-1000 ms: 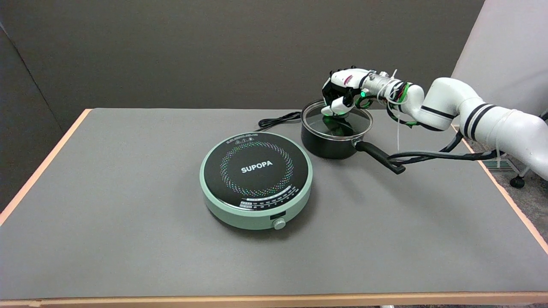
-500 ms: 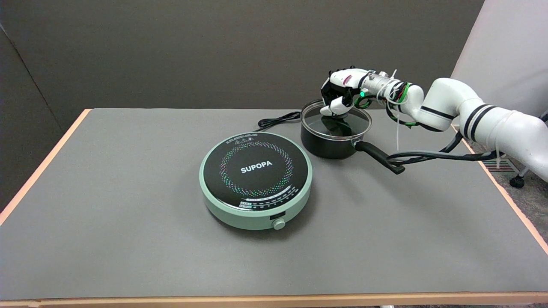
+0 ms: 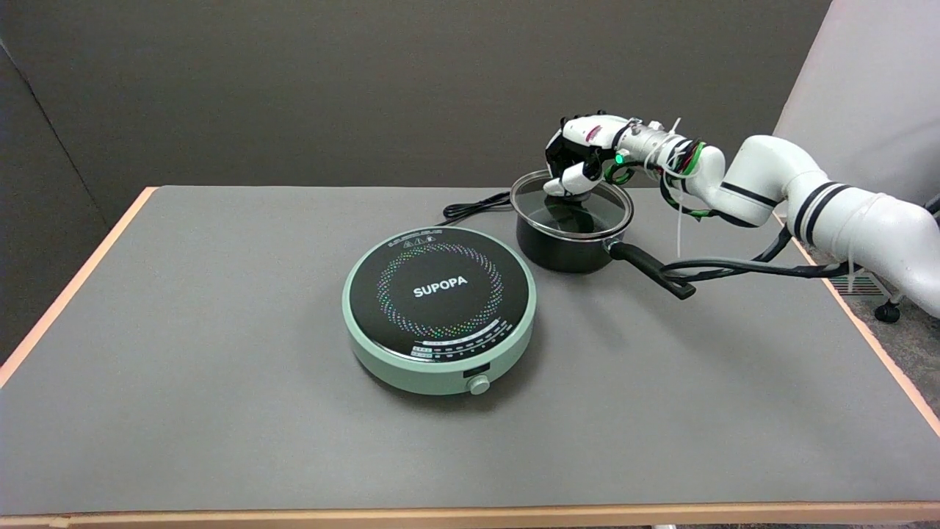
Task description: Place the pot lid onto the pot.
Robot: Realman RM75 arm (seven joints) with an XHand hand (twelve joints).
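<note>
seating lid on pot, right hand holding knob

setting the scene big to small: table grey, orange edged. cooker sits mid table, green rim, black top, dial at its near edge, cord running off behind toward the pot. pot is black, just beside the cooker on its far right, not on it, long handle pointing to the near right. right arm comes in from the right edge, cables trailing over the table edge.

lid is glass with a metal rim, over the pot mouth. it looks tilted and offset: the left edge rides above and past the pot wall, the near right edge sits close to the rim by the handle. can't tell if any part already touches the rim.

right hand is above the lid's centre, fingers curled down and closed round the knob; knob itself hidden under them, so the grip is a read from the pose, not seen direct.

doing this step well, my call: shift the lid a touch right and toward the handle so both rims line up all round, level it, then lower straight down. keep the pinch on the knob until the rim seats evenly, no drop from height since it's glass. avoid pushing sideways once it touches, pot is light and free on the table and could slide or swing by its handle. let go by spreading fingers first, then lift straight up so the lid doesn't get dragged off.
</note>
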